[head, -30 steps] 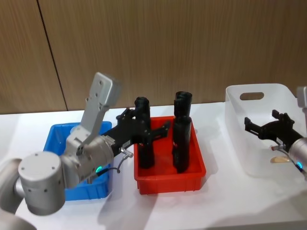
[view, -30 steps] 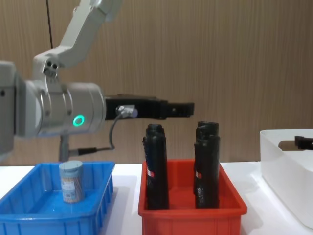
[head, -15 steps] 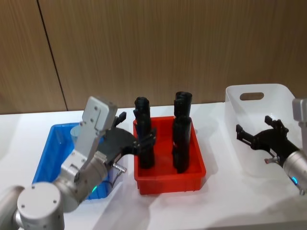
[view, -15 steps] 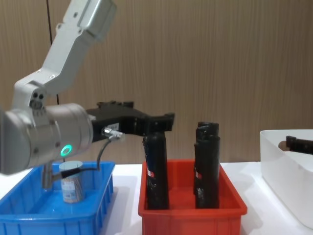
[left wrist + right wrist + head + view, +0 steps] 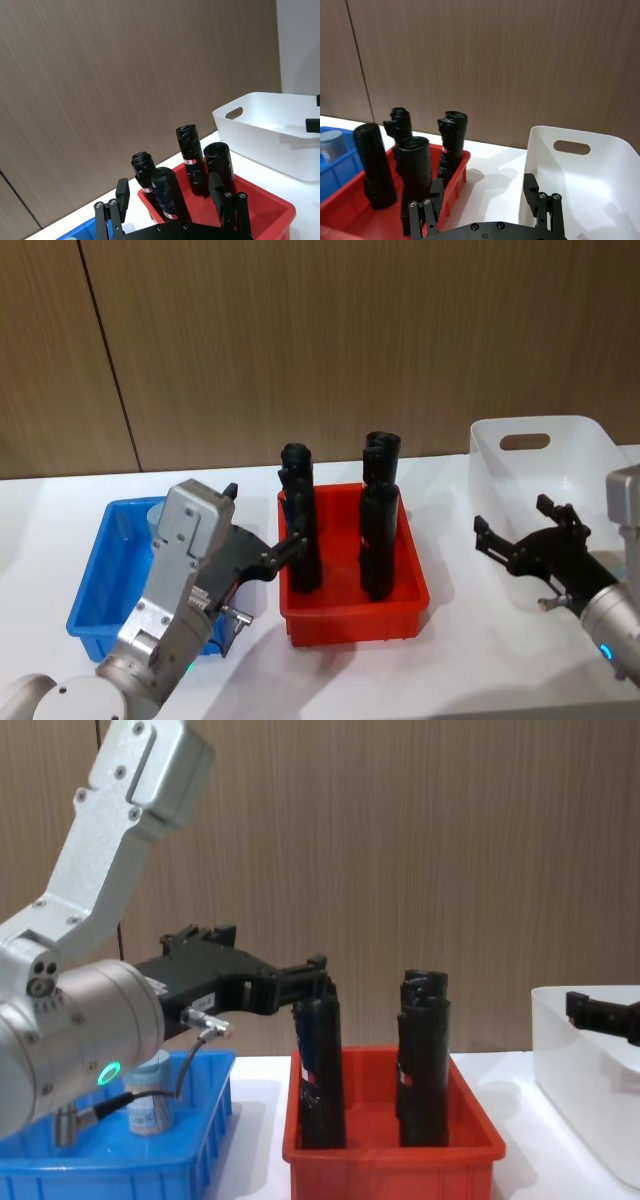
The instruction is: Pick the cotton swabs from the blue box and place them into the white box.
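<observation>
One tub of cotton swabs point(image 5: 149, 1095) with a pale lid stands in the blue box point(image 5: 120, 1165) at the left; it also shows in the head view point(image 5: 155, 512) and the right wrist view point(image 5: 331, 142). My left gripper point(image 5: 262, 520) hangs open and empty between the blue box point(image 5: 95, 585) and the red bin, its fingertips point(image 5: 318, 970) close to a black cylinder. My right gripper point(image 5: 512, 516) is open and empty, just in front of the white box point(image 5: 545, 480) at its near left corner. The left wrist view has the white box point(image 5: 270, 135) beyond the left gripper point(image 5: 169, 190).
A red bin point(image 5: 400, 605) in the middle holds several tall black cylinders point(image 5: 300, 530) with red-white labels. A wooden wall stands behind the white table point(image 5: 450, 660). The right wrist view has the red bin point(image 5: 457, 165) and the white box point(image 5: 570, 165).
My left arm has drawn back and down from over the red bin toward me. My right gripper has backed out of the white box, toward me and to the left.
</observation>
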